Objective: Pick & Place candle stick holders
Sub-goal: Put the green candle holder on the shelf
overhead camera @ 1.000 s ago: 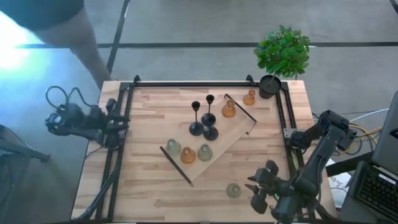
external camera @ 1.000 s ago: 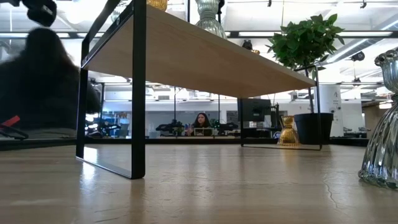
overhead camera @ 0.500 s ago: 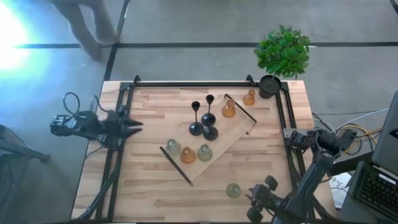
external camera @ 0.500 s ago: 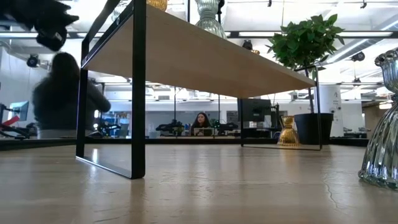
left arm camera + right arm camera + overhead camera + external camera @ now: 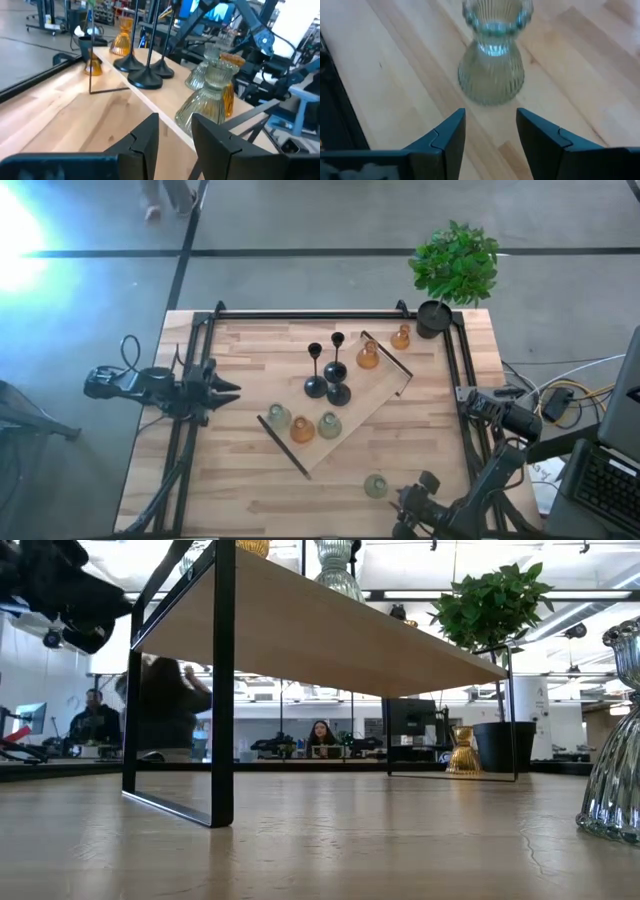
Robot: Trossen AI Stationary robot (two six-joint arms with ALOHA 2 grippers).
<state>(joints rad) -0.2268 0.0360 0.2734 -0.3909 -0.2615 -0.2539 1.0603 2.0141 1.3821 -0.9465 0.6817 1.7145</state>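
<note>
Candle stick holders (image 5: 330, 390) standing mostly on a raised wooden shelf (image 5: 385, 385) lying diagonally across the desk (image 5: 240, 470). Seen from above: three black holders (image 5: 325, 380) grouped at mid-shelf, three glass holders (image 5: 303, 426) clustered at its near end, one amber holder (image 5: 367, 356) toward its far end, another amber holder (image 5: 401, 337) standing off the shelf near the potted plant (image 5: 455, 270), and one pale green holder (image 5: 375, 485) standing alone on the desk near the front edge.

Left gripper (image 5: 228, 389) hovering at the desk's left edge, pointing toward the shelf, fingers parted and holding nothing. Right gripper (image 5: 402, 505) sitting low at the front right, just beside the lone pale green holder, fingers parted and gripping nothing.

Low view alone showing the shelf's black metal legs (image 5: 222, 690), the shelf's underside, the pale green holder (image 5: 615, 740) at the right edge, and people (image 5: 160, 710) in the room beyond.

Left wrist view alone showing ribbed glass on the near holders (image 5: 210, 95) and the black stems rising from round bases (image 5: 145, 77), all lying beyond the parted fingers (image 5: 147, 137).

Right wrist view alone showing the pale green holder (image 5: 491, 55) upright just ahead of the fingers (image 5: 450, 137), untouched.
</note>
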